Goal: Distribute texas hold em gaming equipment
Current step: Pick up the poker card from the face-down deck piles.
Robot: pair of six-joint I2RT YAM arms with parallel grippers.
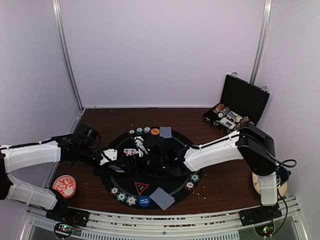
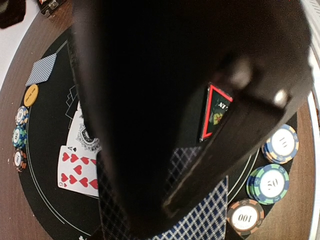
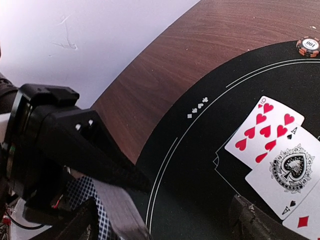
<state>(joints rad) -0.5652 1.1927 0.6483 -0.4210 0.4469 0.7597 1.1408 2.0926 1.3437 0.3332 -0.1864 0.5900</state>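
My left gripper (image 1: pixel 111 157) (image 2: pixel 175 192) is shut on a deck of blue-checked playing cards (image 2: pixel 200 220) (image 3: pixel 85 195) over the left of the black round mat (image 1: pixel 175 140). Facing it, my right gripper (image 1: pixel 131 161) (image 3: pixel 165 227) stands open; its fingers (image 3: pixel 250 220) straddle the space just beside the deck's end. A nine of hearts (image 3: pixel 262 130) (image 2: pixel 77 172) and an ace of spades (image 3: pixel 287 172) lie face up on the mat. A red triangle marker (image 1: pixel 141 188) (image 2: pixel 215 112), a blue disc (image 1: pixel 144 201), chip stacks (image 2: pixel 269 184) and a face-down card (image 1: pixel 162 198) sit at the near rim.
At the mat's far rim are chips (image 1: pixel 140 130), an orange disc (image 1: pixel 155 131) and a face-down card (image 1: pixel 165 132). More chips (image 1: pixel 192 181) lie at the right rim. An open black case (image 1: pixel 235 107) stands back right. A red-and-white dish (image 1: pixel 64 186) is near left.
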